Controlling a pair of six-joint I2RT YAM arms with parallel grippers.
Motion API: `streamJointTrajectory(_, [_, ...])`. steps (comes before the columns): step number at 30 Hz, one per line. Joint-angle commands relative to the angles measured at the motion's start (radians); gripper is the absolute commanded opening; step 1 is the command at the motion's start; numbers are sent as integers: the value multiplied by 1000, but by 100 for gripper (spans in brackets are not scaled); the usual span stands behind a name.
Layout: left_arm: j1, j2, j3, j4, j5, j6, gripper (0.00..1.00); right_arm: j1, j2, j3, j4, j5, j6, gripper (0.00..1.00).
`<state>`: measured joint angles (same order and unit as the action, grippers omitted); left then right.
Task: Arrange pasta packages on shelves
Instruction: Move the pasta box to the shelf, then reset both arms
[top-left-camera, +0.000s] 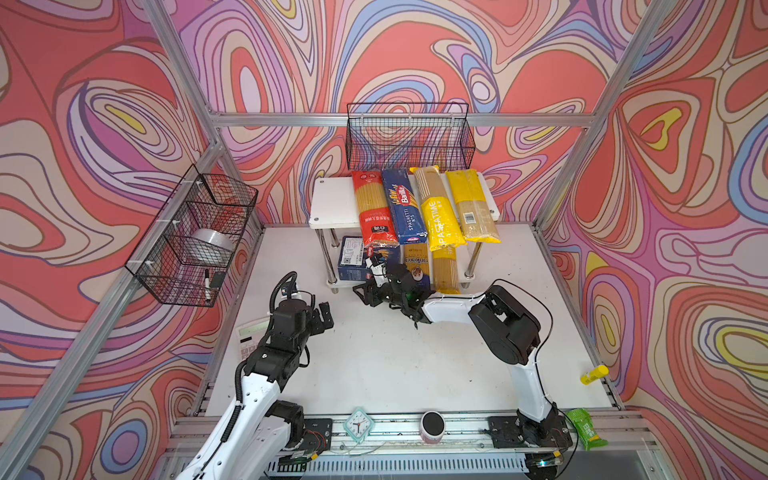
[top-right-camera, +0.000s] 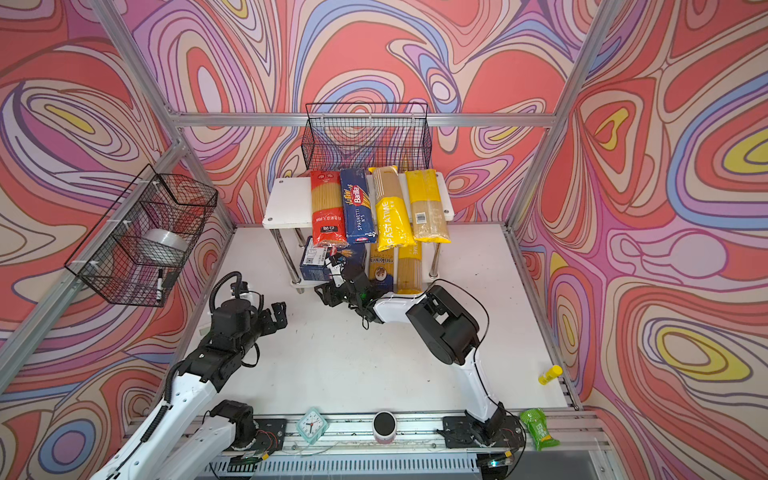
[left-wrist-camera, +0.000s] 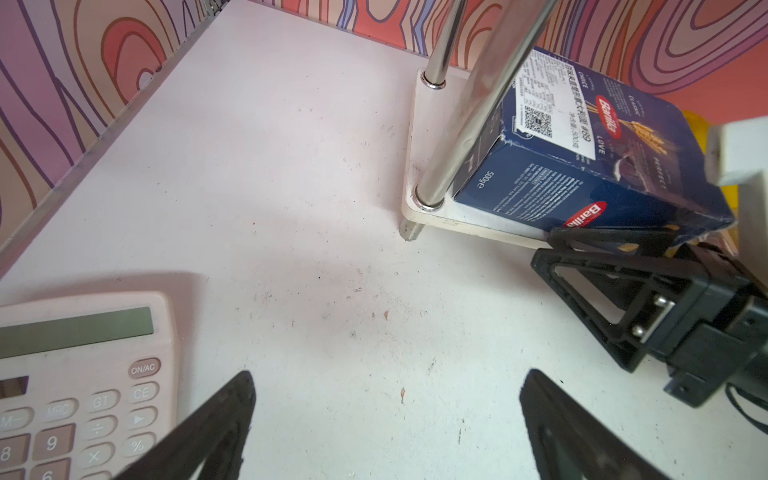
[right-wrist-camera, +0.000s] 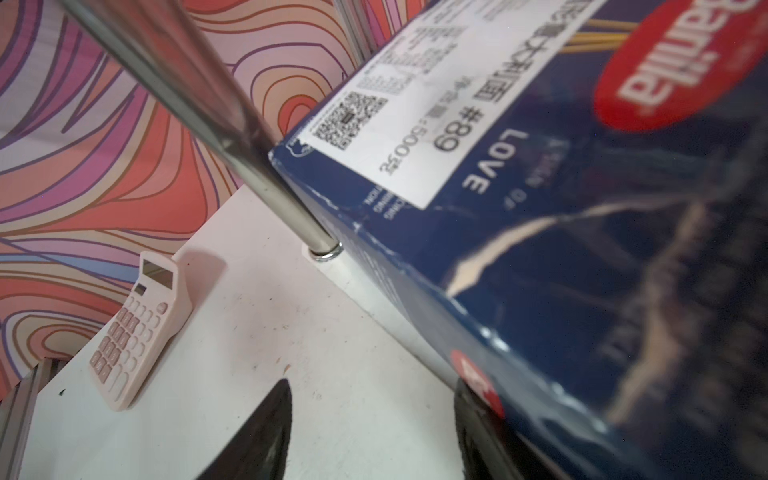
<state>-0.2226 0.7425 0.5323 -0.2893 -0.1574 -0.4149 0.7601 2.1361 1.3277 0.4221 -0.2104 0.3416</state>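
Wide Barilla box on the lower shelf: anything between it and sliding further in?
Nothing visible, though the space behind it is hidden. The chrome leg stands close beside the near corner of the wide Barilla box on the lower board, so only sideways travel looks blocked. The right gripper is at its front end.

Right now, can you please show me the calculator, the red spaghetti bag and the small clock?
calculator (right-wrist-camera: 137, 332): right wrist view, on its keypad.
red spaghetti bag (top-left-camera: 372, 208): in a top view, on the middle of the bag.
small clock (top-left-camera: 358, 424): in a top view, on its dial.
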Motion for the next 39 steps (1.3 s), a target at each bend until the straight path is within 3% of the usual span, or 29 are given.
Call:
streamJointTrajectory(1, [4,5,-44,59,-15,9,100,-5,17,41,-6,-27,-12,64])
streamJointTrajectory(5, [4,28,-48,106,-46,48,100,-5,-26,-1,1,-43,-9,65])
streamJointTrajectory(9, [9,51,-72,202,-126,135,100,-5,-136,-72,-68,32,-39,65])
streamJointTrajectory(12, [43,86,-107,322,-184,205,100,-5,-247,-144,-155,122,-77,66])
streamJointTrajectory(17, [158,174,-203,623,-99,260,100,-31,-440,-280,-306,329,-159,69])
streamJointTrajectory(19, [175,241,-228,742,-120,279,100,-64,-501,-338,-344,411,-184,76])
streamJointTrajectory(23, [180,399,-241,931,-140,325,100,-179,-600,-441,-359,469,-187,78])
streamJointTrajectory(25, [182,472,-233,994,-132,338,100,-233,-632,-487,-333,511,-205,82])
streamJointTrajectory(27, [195,554,-212,1058,-86,334,100,-306,-648,-532,-280,513,-213,98])
streamJointTrajectory(29, [208,622,-179,1075,3,366,100,-387,-658,-574,-209,459,-201,99])
streamJointTrajectory(31, [213,672,-127,1016,42,371,100,-431,-651,-625,-103,500,-234,98])
streamJointTrajectory(33, [216,715,-135,1064,78,378,100,-468,-641,-621,-93,562,-266,98])
streamJointTrajectory(35, [231,748,-174,1172,168,389,100,-513,-629,-638,-24,528,-297,98])
streamJointTrajectory(39, [236,797,-167,1189,158,379,100,-581,-568,-681,214,519,-390,98])
